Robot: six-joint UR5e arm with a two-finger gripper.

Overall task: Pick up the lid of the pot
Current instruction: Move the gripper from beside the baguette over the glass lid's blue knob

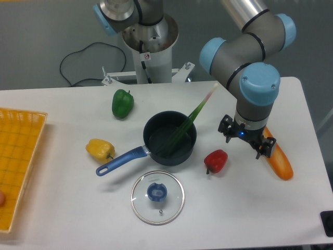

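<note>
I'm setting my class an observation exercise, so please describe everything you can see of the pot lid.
The pot lid is round and see-through, apparently glass, with a thin, shiny rim. A rounded blue knob stands at about its middle, with a small shiny spot nearer the rim. It appears whole and lies flat, knob up, on the white table beside the black pot, not touching it. Only the table touches it.

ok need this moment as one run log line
gripper open, nothing held | glass pot lid on table, blue knob up | lid not yet grasped
</note>
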